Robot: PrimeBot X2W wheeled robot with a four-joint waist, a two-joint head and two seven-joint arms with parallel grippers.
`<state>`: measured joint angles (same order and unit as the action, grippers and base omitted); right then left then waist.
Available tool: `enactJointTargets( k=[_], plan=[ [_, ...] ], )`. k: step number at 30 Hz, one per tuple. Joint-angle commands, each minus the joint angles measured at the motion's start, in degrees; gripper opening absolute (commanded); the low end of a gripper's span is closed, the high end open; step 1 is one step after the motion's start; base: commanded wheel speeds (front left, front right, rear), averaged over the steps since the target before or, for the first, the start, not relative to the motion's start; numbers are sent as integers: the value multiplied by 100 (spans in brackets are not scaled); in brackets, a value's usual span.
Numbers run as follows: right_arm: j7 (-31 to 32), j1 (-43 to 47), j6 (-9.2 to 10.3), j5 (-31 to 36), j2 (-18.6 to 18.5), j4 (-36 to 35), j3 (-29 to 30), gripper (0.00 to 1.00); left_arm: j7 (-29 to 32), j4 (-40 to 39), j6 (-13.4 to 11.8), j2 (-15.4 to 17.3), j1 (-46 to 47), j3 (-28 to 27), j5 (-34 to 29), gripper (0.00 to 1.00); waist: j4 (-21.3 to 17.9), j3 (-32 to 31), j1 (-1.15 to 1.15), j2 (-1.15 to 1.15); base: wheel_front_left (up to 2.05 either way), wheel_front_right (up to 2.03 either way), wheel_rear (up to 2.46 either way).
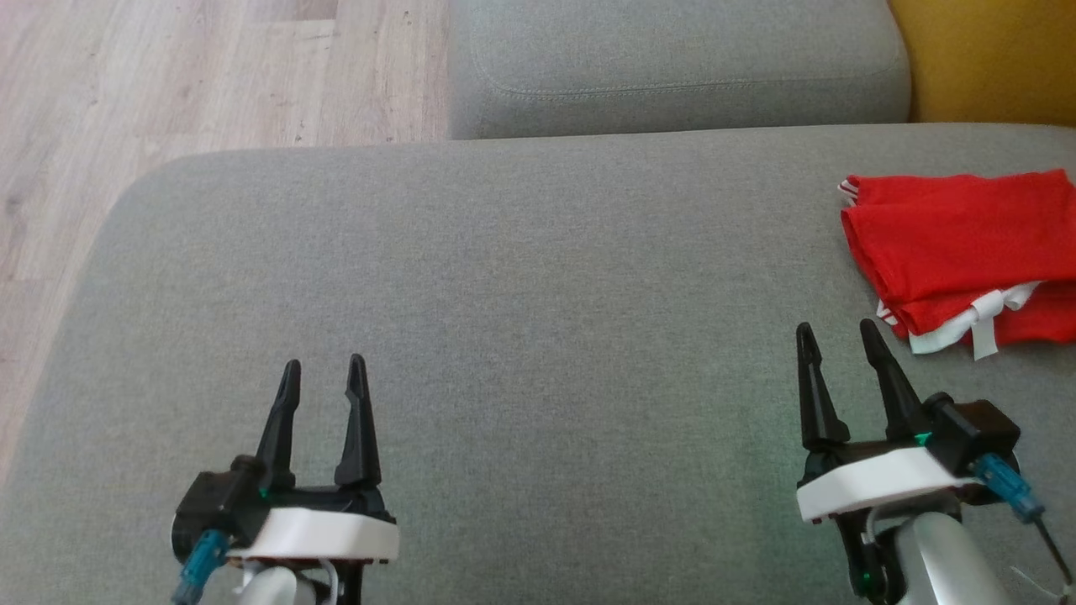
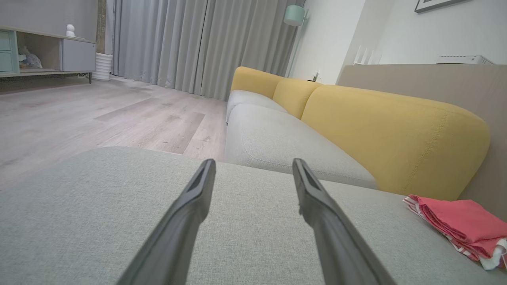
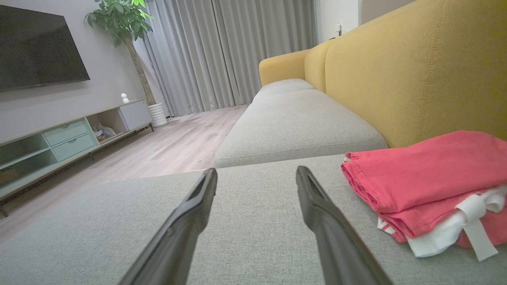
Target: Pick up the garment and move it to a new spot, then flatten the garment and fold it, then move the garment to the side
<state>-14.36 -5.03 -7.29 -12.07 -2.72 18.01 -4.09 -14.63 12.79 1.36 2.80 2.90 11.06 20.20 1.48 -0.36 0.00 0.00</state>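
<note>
The garment (image 1: 958, 244) is red with white trim, folded into a compact stack at the far right of the grey sofa cushion (image 1: 521, 277). From the left wrist the garment (image 2: 463, 225) lies low at the right; from the right wrist the garment (image 3: 427, 182) sits just right of the fingers. My right gripper (image 1: 839, 333) stands open and empty, a little in front and to the left of the stack, not touching it. My left gripper (image 1: 324, 367) hovers open and empty over bare cushion at the lower left.
A second grey seat cushion (image 1: 672, 67) lies beyond, with a yellow backrest (image 1: 992, 59) at the right. Wooden floor (image 1: 168, 84) drops off past the cushion's left and far-left edges. A TV cabinet (image 3: 59, 138) and a potted plant (image 3: 122, 19) stand across the room.
</note>
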Motion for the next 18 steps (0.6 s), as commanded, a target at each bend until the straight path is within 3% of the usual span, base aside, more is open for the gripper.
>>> enactJointTargets(
  k=[1,18],
  plan=[
    [-63,-184,-20,-19,-16,-214,-162,100,-37,-179,3,8,147,-215,23,100,-2,1,0,0,0,0,0],
    [-63,-159,-20,-43,-16,-232,-178,100,-37,-101,-70,8,107,-210,282,100,-27,-4,0,0,0,0,0]
  ],
)
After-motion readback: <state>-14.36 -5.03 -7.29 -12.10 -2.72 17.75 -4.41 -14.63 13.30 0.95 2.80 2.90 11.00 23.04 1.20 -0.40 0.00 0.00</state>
